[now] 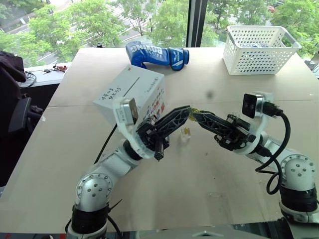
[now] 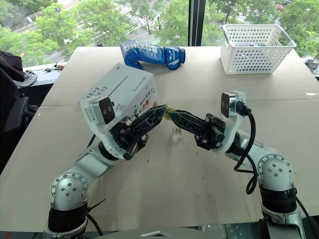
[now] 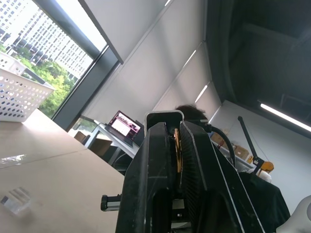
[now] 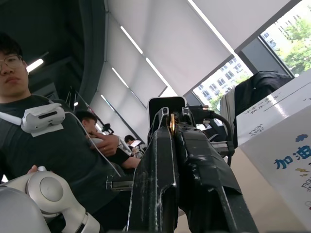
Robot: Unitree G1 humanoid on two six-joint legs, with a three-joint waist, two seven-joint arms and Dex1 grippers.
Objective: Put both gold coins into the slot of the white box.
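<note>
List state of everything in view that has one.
left pincer: shut on gold coin, tip to tip with right pincer
right pincer: shut, seemingly on the same gold coin
second gold coin: on table by a clear block
white box: upright on table
slot: facing up, nothing in it
basket: upright, far right

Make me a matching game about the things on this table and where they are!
Things:
1 blue glove
2 white basket
3 white box
4 gold coin

Places:
A pinched between the left gripper and the right gripper
B far right corner
C far edge, by the window
D close behind the left gripper

Pairs: 1-C, 2-B, 3-D, 4-A
</note>
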